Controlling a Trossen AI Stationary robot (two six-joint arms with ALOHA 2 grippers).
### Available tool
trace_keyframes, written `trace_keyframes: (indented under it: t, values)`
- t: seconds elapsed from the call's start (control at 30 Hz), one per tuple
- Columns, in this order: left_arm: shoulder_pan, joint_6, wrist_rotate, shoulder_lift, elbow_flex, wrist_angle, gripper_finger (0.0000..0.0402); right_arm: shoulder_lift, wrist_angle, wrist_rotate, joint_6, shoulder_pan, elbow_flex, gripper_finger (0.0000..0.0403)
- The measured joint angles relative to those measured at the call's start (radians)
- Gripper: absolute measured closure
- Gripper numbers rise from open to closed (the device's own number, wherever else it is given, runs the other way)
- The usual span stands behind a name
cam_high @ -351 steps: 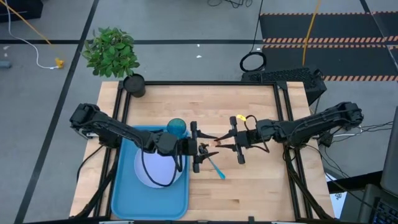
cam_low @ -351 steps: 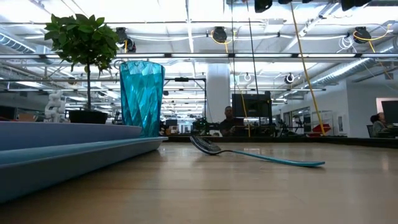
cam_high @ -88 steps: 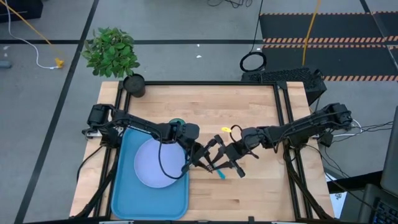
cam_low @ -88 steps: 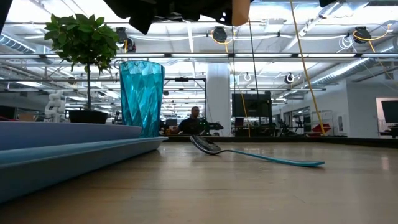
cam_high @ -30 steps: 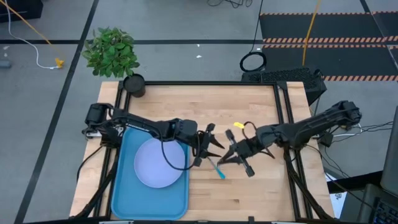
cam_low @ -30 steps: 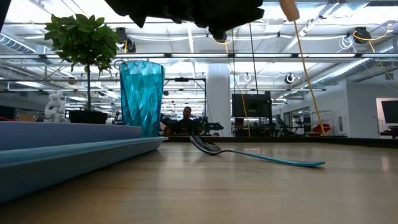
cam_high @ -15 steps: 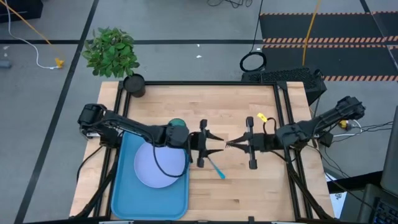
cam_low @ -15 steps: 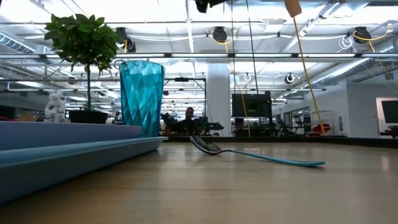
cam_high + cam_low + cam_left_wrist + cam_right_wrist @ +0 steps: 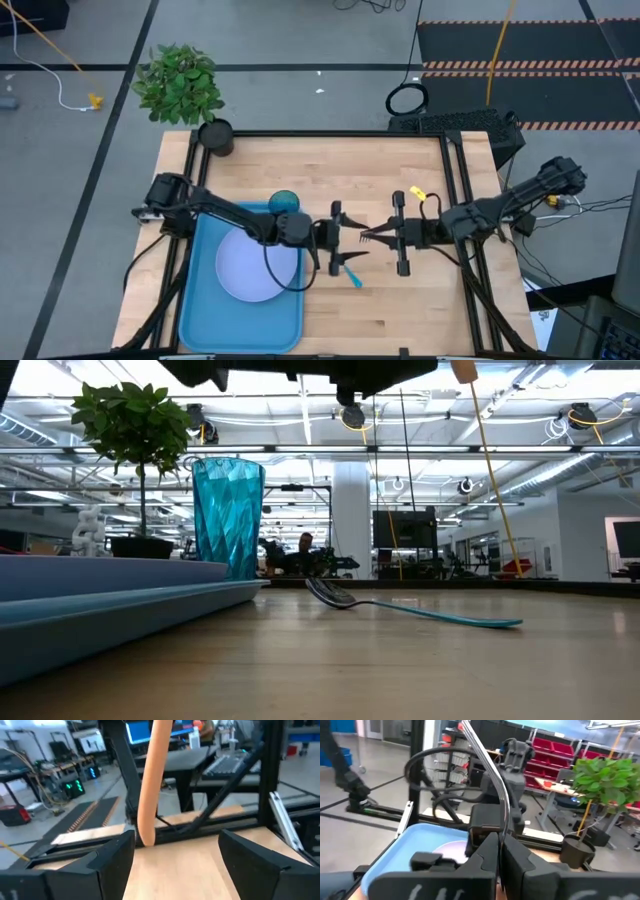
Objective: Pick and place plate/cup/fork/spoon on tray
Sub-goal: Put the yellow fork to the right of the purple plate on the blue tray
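Observation:
My right gripper (image 9: 368, 237) is shut on the fork (image 9: 487, 765) above the table's middle. Its light orange handle (image 9: 151, 780) reaches toward my left gripper (image 9: 352, 240). That gripper is open, with its fingers on either side of the handle's free end, which is close beside one finger. The blue-handled spoon (image 9: 350, 271) lies on the wood below them, and in the low view (image 9: 420, 610) it lies bowl up. The plate (image 9: 250, 265) lies in the blue tray (image 9: 200, 320). The teal cup (image 9: 284, 203) stands upright at the tray's far right corner. My right gripper pinches the fork's silvery end (image 9: 498, 832) between its two fingers; the tines stick out past the fingers. The fingers come level from the table's right side and cross the upright fork. The fork is lifted clear, with its handle end (image 9: 463, 370) pointing down.
A potted green plant (image 9: 182, 85) stands at the table's far left corner. Bare wood lies to the right of the tray (image 9: 420, 300). Dark frame rails (image 9: 460, 200) run along the table's sides.
Both grippers have turned a little and still face each other. My right gripper has carried the fork up and a little toward the table's right. My left gripper, still open, has moved right until its fingers stand around the handle's end.

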Motion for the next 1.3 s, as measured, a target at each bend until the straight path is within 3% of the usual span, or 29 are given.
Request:
trace_keyframes:
  t: [0.33, 0.73, 0.97, 1.3]
  values:
    - [0.042, 0.001, 0.106, 0.040, 0.039, 0.021, 0.0181, 0.052, 0.097, -0.001, -0.052, -0.015, 0.000, 0.0403]
    - [0.067, 0.009, 0.121, 0.045, 0.047, -0.018, 0.0352, 0.069, 0.110, -0.008, -0.056, -0.015, 0.000, 0.0403]
    - [0.081, -0.023, 0.177, 0.045, 0.047, 0.012, 0.0353, 0.068, 0.124, -0.007, -0.047, -0.014, 0.002, 0.0403]
    - [0.082, -0.061, 0.185, 0.044, 0.047, 0.064, 0.0229, 0.068, 0.164, -0.003, -0.061, -0.007, 0.001, 0.0403]
